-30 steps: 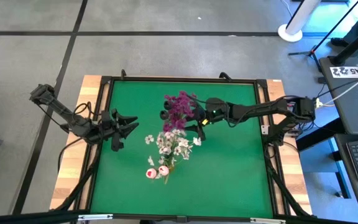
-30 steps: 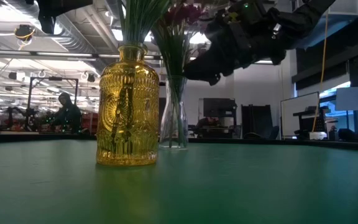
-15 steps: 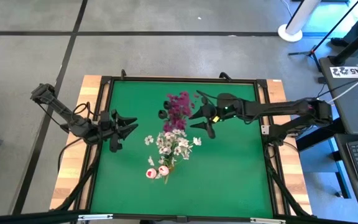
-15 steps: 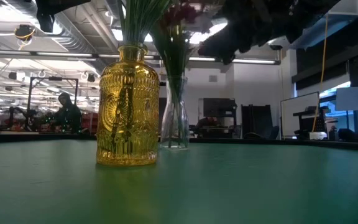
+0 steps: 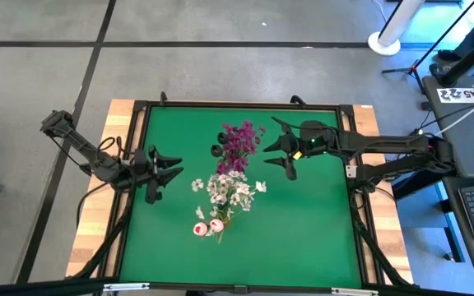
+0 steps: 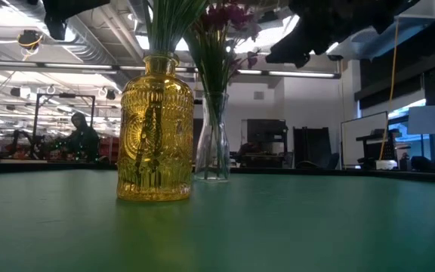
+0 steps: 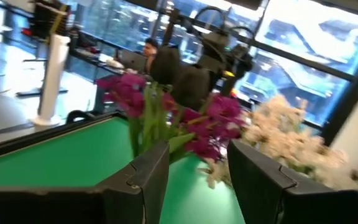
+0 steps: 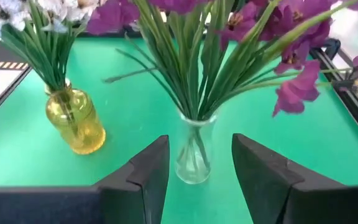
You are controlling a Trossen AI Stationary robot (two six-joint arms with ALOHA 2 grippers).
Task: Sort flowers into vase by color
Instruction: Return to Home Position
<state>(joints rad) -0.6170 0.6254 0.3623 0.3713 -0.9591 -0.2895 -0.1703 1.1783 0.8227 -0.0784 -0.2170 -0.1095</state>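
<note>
1. Flowers (image 5: 235,174) are standing in two vases in the middle of the table (image 5: 303,230).
2. Purple flowers (image 5: 239,140) are fanning out of the clear vase (image 8: 194,155), their green stems crowding its neck.
3. White flowers (image 5: 230,191) are filling the yellow vase (image 8: 76,124), and pink buds (image 5: 206,228) are showing at the near edge of that bunch.
4. The yellow vase is standing nearer. The clear vase is standing just behind it and slightly to its right, and the two are not touching.
5. The right gripper (image 5: 278,150) is hovering above the table just right of the purple flowers. Its fingers are part open and gripping nothing, and its wrist view is looking down between them at the clear vase.
6. The left gripper (image 5: 169,174) is hanging over the left side of the table, well apart from both vases. It is pointing toward the flowers with its fingers part open and empty.
7. A person (image 6: 81,136) is sitting in the room far beyond the table.
</note>
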